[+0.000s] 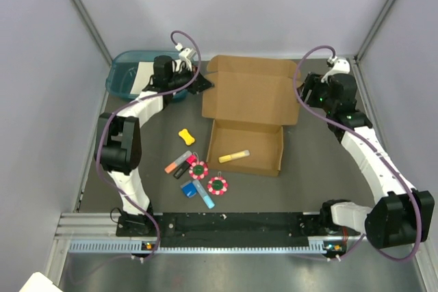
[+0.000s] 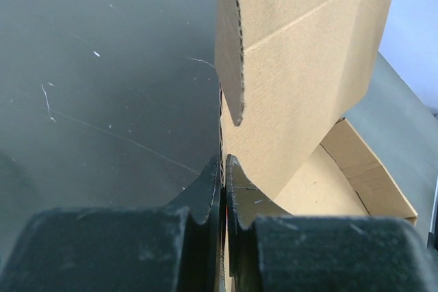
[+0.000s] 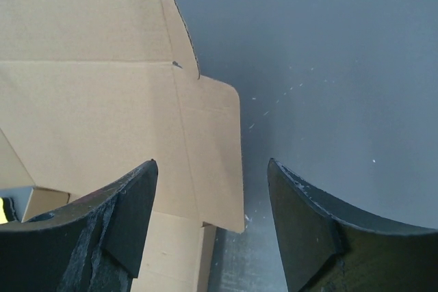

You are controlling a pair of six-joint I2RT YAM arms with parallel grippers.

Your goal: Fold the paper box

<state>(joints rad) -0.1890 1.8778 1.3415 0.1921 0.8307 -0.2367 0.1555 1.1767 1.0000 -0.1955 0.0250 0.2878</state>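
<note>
Both ends of the lid of the paper box (image 1: 250, 100) have a tool at them. The box lies in the middle of the table (image 1: 308, 189): its bottom part, walls up, sits nearer the arm bases, and the lid lies open behind it. The left tool (image 2: 222, 169) is pinched narrow on the thin edge of the lid's left side flap, which runs in between its fingers. The right tool (image 3: 212, 176) stands wide at the lid's right side flap, and the flap's corner shows in the gap, touching neither finger. A yellow marker (image 1: 234, 156) lies inside the bottom part. Left of the box lie a yellow block (image 1: 186, 136), some markers (image 1: 179, 164) and two red-and-white discs (image 1: 198, 169). A teal tray (image 1: 118, 81) holding white paper (image 1: 142, 73) stands at the far left.
</note>
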